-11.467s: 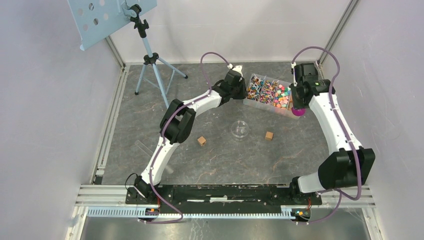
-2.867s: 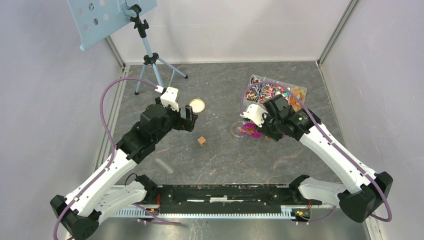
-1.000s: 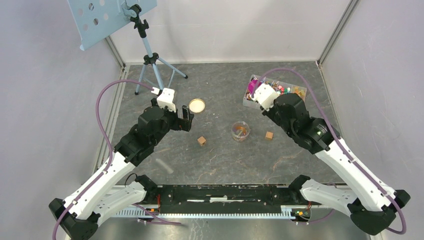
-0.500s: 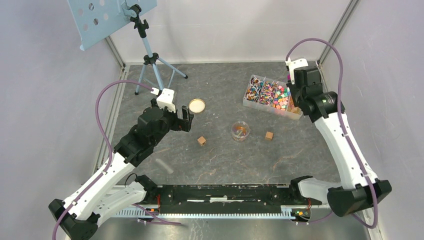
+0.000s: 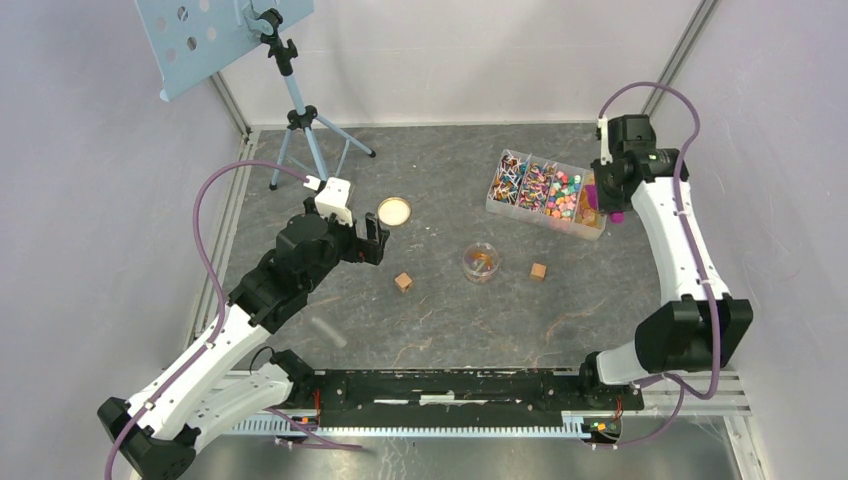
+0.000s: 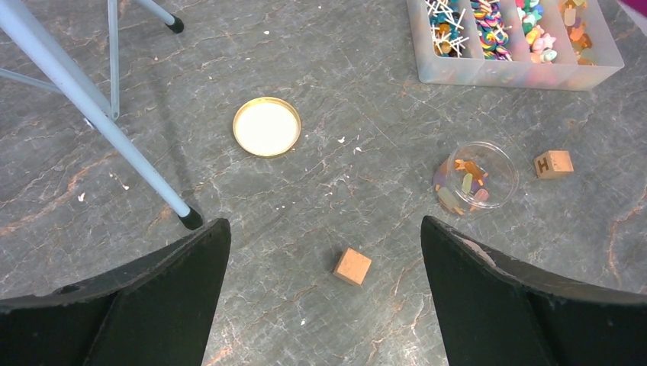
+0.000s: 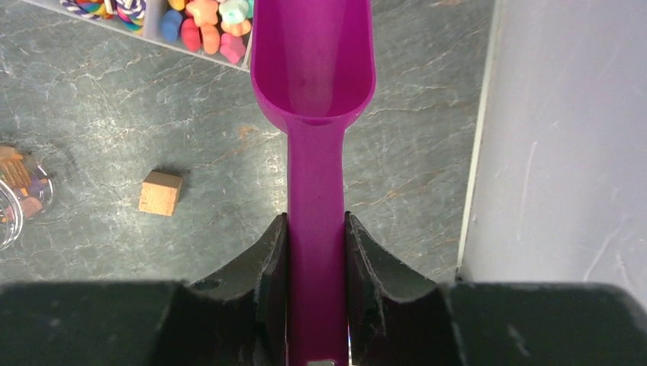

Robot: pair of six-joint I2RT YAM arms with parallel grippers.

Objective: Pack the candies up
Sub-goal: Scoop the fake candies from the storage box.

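The right pincer [image 7: 317, 229] clamps the handle of a magenta plastic scoop [image 7: 313, 61], whose bowl hangs over the end of a clear compartmented plastic box [image 6: 503, 72] of small multicoloured candies [image 7: 202, 15]. The left pincer [image 6: 322, 225] gapes wide above the grey stone-patterned desk [image 6: 366, 61]; ahead to its right, a round clear jar [image 6: 474, 177] holds a few more candies

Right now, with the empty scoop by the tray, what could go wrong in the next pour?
Candies may fall on the way: the scoop in the right hand is open in front, and the jar stands apart from the tray. The jar stands free, the open left hand not at it, so the scoop could tip it.
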